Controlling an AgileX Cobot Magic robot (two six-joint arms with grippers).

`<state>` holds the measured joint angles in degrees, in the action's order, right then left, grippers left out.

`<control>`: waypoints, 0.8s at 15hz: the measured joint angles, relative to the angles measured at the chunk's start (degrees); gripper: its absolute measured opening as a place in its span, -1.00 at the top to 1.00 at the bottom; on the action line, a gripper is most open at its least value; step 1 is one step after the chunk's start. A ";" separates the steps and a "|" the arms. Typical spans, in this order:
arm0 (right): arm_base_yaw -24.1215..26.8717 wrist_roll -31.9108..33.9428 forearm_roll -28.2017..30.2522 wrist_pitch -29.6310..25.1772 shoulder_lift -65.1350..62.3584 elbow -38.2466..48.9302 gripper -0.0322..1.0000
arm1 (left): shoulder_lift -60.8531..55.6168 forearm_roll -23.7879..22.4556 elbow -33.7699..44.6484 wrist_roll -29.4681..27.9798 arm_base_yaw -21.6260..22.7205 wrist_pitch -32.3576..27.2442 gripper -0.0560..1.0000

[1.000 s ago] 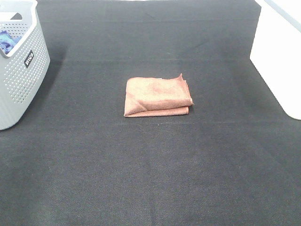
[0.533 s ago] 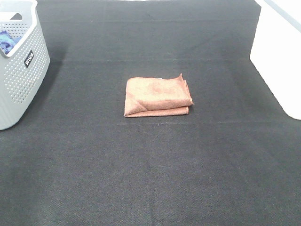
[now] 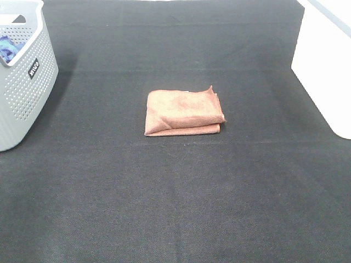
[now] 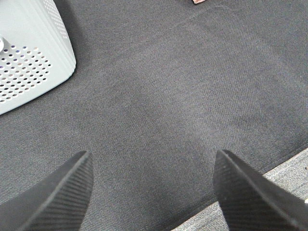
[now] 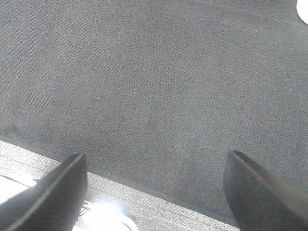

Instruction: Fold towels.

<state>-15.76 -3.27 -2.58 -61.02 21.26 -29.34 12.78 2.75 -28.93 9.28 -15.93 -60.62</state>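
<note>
Towel (image 3: 184, 112), reddish-brown, folded into a small stack mid-mat, its long side running left to right.
Left gripper (image 4: 153, 167) and right gripper (image 5: 155, 168) hang spread and empty over the mat's near edge; towel lies ahead, seemingly equally near both.

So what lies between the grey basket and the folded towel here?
Nothing but bare black mat. In the exterior high view the folded towel sits mid-mat and the grey basket stands at the left edge, with no object on the stretch between them.
</note>
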 joint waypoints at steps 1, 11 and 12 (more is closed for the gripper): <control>0.00 0.00 0.00 0.00 0.00 0.00 -0.49 | 0.00 0.00 0.00 0.00 0.80 0.00 -0.39; 13.92 0.00 -0.92 0.06 -20.11 0.00 -0.49 | -12.89 0.00 0.00 0.00 13.58 0.00 -0.39; 13.92 0.00 -1.09 0.00 -21.31 0.00 -0.49 | -12.95 0.00 0.00 0.00 13.58 0.00 -0.39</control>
<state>-1.83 -3.27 -3.67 -61.02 -0.06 -29.34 -0.17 2.75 -28.93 9.28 -2.35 -60.62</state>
